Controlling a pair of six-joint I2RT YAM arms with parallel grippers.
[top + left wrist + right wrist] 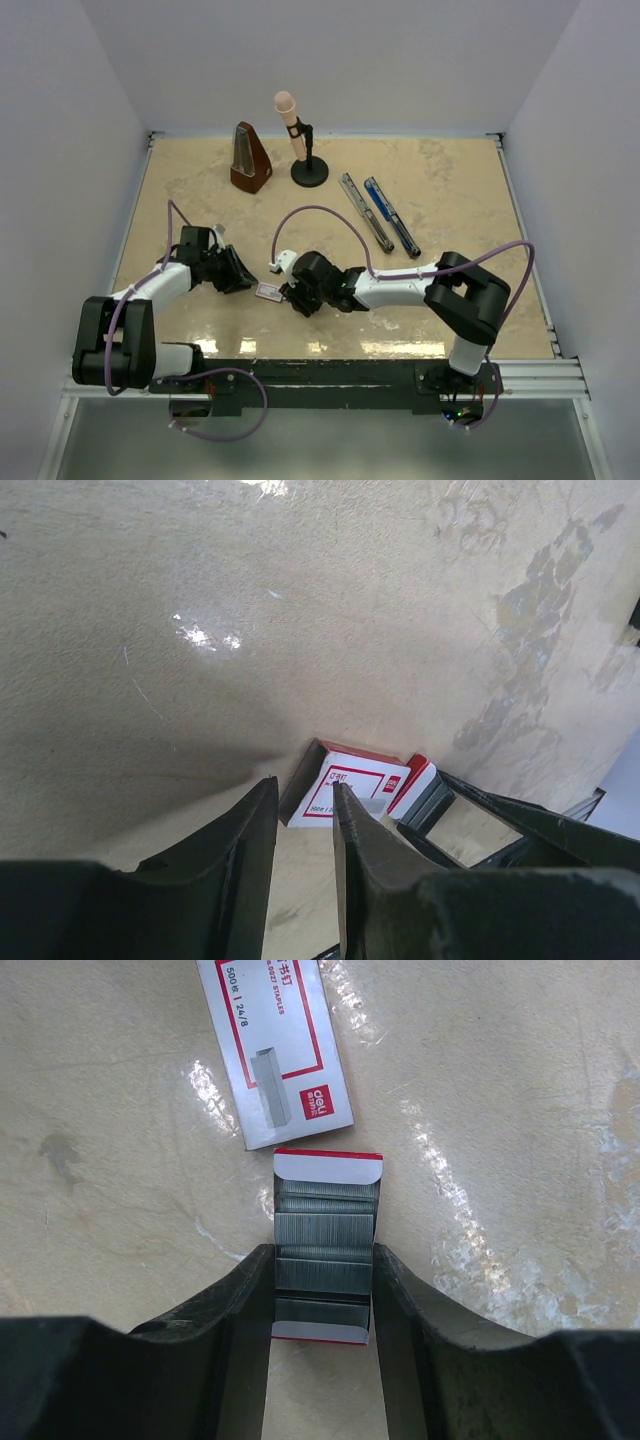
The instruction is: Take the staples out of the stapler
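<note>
We count one stapler (391, 217) on the tabletop (450, 180), lying as two long pieces side by side: the blue-and-black body and a silvery rail (366, 213). The staples (325, 1250) sit well apart from the stapler, toward the arms' bases, in one red-edged tray (328, 1165); there we count four stepped ribbed bands. Only the right wrist view shows them clearly. From above they are too small to tell.

The right tool (323, 1260) pinches the tray by its two long sides. One white box (275, 1045) with red print lies just past the tray, further from the stapler. The left wrist view alone shows the box's open end. The left tool (304, 786), beyond the box from the stapler, grips nothing; its fingers stand a narrow gap apart over bare tabletop.

One brown metronome (250, 158) and one pink microphone (292, 120) on a black stand (309, 175) are at the far edge, the microphone nearer the stapler. A purple cable (320, 208) arcs between the stapler and the staples.
</note>
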